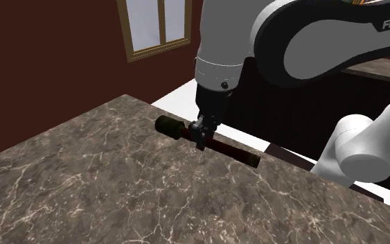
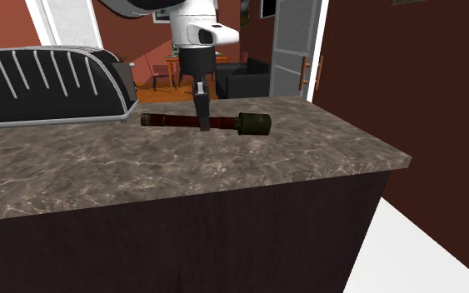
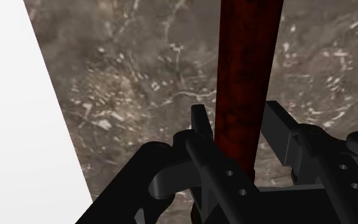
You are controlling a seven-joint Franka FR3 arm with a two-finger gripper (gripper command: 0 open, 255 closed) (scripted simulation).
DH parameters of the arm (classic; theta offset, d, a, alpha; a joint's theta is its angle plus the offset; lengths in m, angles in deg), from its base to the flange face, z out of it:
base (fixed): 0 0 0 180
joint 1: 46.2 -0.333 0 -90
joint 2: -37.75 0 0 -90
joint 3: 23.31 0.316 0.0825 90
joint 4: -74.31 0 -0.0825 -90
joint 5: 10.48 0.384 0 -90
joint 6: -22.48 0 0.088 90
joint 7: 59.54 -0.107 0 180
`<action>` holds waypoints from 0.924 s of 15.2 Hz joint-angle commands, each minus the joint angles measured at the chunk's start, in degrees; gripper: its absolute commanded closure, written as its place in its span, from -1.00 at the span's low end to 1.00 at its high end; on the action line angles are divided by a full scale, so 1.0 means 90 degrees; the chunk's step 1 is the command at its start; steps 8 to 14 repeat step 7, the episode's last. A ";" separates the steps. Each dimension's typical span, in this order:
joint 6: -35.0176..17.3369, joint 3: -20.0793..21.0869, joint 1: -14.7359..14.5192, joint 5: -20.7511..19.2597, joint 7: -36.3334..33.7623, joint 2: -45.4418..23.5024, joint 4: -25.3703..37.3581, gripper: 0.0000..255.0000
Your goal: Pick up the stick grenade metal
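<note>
Shoulder view, task's thing: the stick grenade point(image 1: 221, 147) is lying flat on the marbled surface point(image 1: 103, 180), near its far edge, with its dark head point(image 1: 169, 126) pointing to this view's left.
Shoulder view, my hand: I am holding the hand point(image 1: 200, 138) low over the reddish handle, just beside the head.
Shoulder view, count: I am seeing one grenade, one arm point(image 1: 311, 41) and one window point(image 1: 155, 24).
Second exterior view, task's thing: the stick grenade point(image 2: 174, 120) is resting along the surface point(image 2: 224, 166), with its head toward this view's right.
Second exterior view, my hand: I am reaching straight down with the hand point(image 2: 203, 123) onto the handle.
Second exterior view, count: one grenade and one toaster point(image 2: 49, 83), which is sitting just left of the grenade.
Wrist view, state of my hand: I am straddling the handle point(image 3: 244, 76) with the hand point(image 3: 238, 114); the two fingers point(image 3: 203, 137) are standing apart. One is lying against the wood, while the other is showing a thin gap, so I am judging nothing gripped yet.
Wrist view, doing the step well: I am judging that closing squarely across the handle, staying low and centred, is what is needed; a round shaft may roll, so an even squeeze before lifting matters.
Wrist view, count: two fingers and one handle.
</note>
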 commanded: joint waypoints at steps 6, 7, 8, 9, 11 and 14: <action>0.0520 -0.0081 0.0023 -0.0042 -0.0015 0.0034 0.0488 1.00; 0.0520 -0.0081 0.0024 -0.0043 -0.0016 0.0033 0.0488 1.00; 0.0520 -0.0081 0.0024 -0.0043 -0.0016 0.0033 0.0488 1.00; 0.0520 -0.0081 0.0024 -0.0043 -0.0016 0.0033 0.0488 1.00; 0.0520 -0.0081 0.0024 -0.0043 -0.0016 0.0033 0.0488 1.00; 0.0520 -0.0081 0.0024 -0.0043 -0.0016 0.0033 0.0488 1.00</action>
